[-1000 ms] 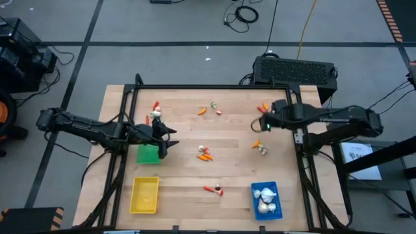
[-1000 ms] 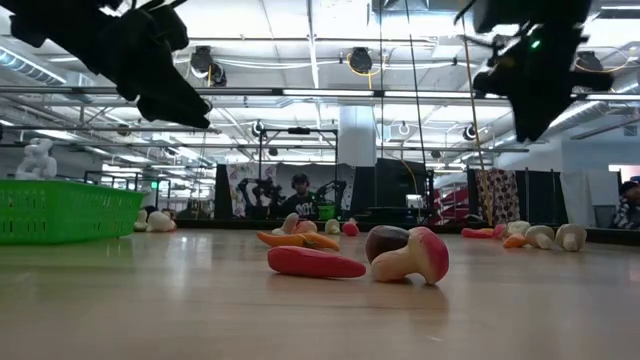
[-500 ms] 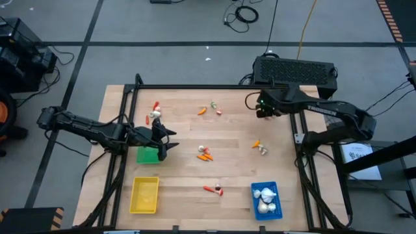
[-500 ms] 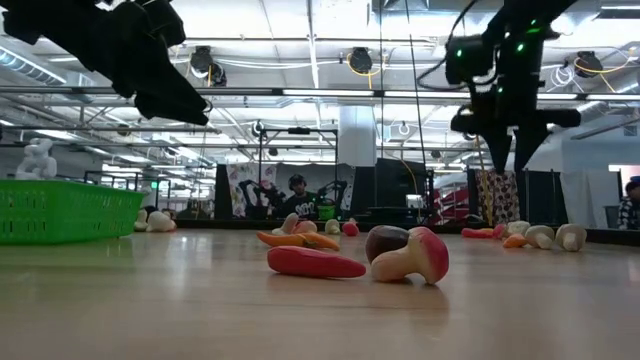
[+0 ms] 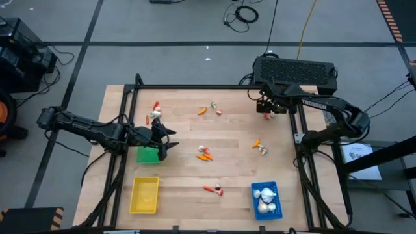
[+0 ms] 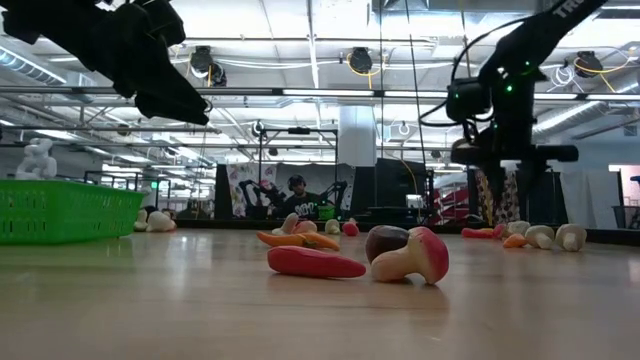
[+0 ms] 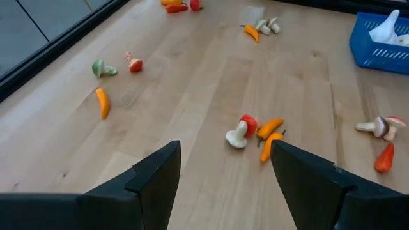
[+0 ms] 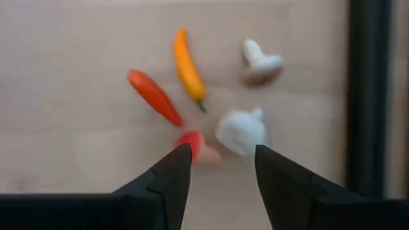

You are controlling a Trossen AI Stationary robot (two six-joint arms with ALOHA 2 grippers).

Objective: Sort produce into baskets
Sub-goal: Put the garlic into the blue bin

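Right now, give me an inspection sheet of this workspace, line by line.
Surface: wooden table, produce scattered.
Job's things: green basket; yellow basket looks empty; blue basket holds white bulbs; red, orange and white pieces loose.
Clutter: nothing seen.
Grippers: left gripper open, over the green basket's edge; right gripper open above a far-corner cluster.
Cables: cables on the floor.
Surroundings: black box behind table; person far back.

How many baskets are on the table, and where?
3: the green basket under the left gripper, the yellow basket at the near-left corner, the blue basket near-right.
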